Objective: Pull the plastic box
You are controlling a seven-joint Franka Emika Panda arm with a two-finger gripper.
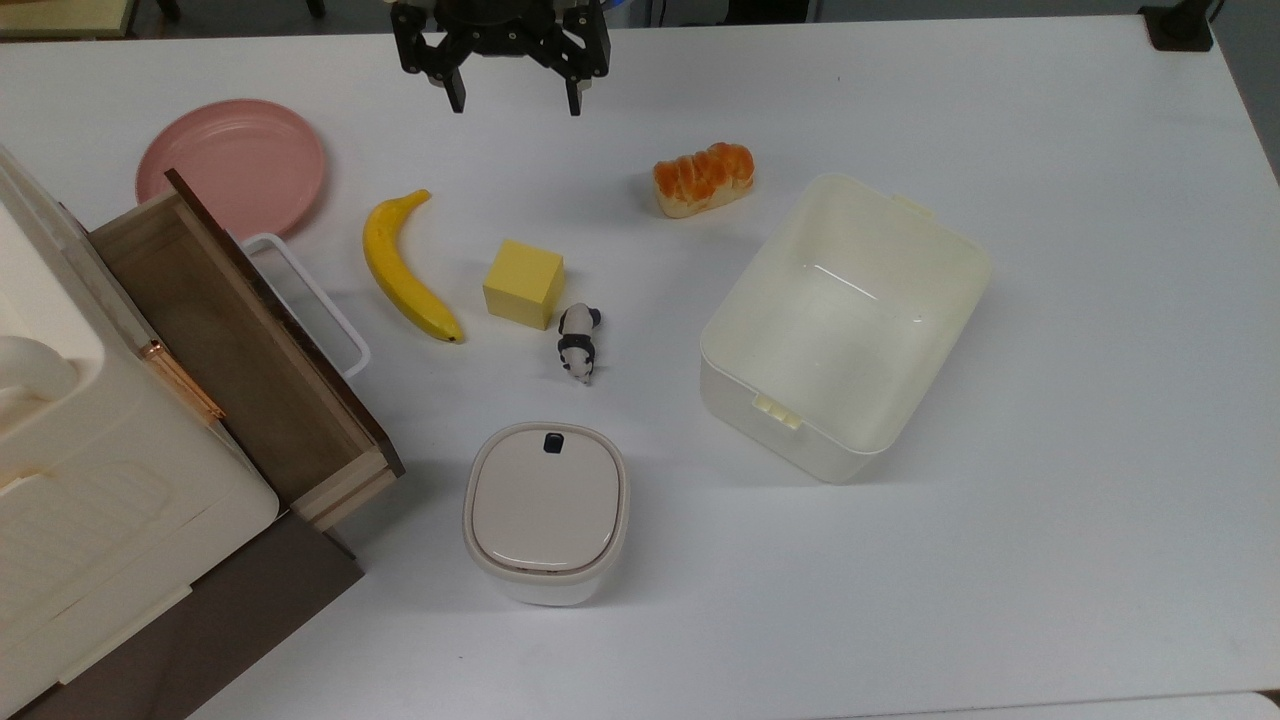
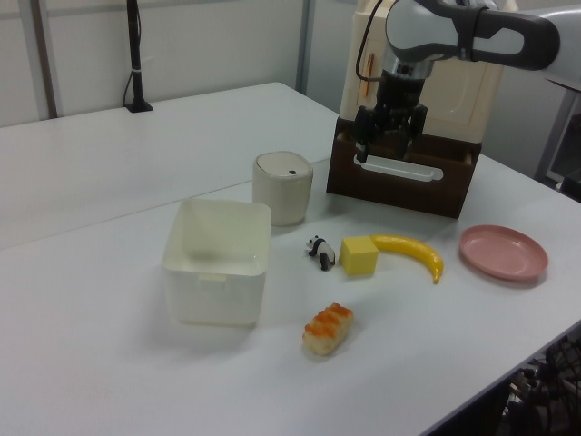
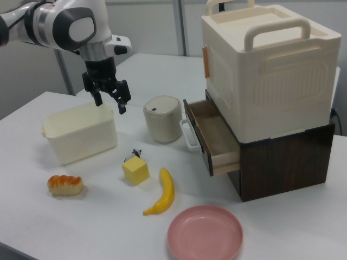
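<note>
White table; plastic box; spread hand

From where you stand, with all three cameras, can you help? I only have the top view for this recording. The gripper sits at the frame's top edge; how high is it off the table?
Observer: The gripper hangs well above the table, fingers apart, holding nothing.
Operator: Is the plastic box deep or shallow?
Observer: The plastic box has tall walls and stands about as high as the lidded container behind it in the left view.
Operator: What is that cream bulk above the drawer?
Observer: A big storage bin with a carry handle, resting on a dark wooden base whose drawer is pulled open.
</note>
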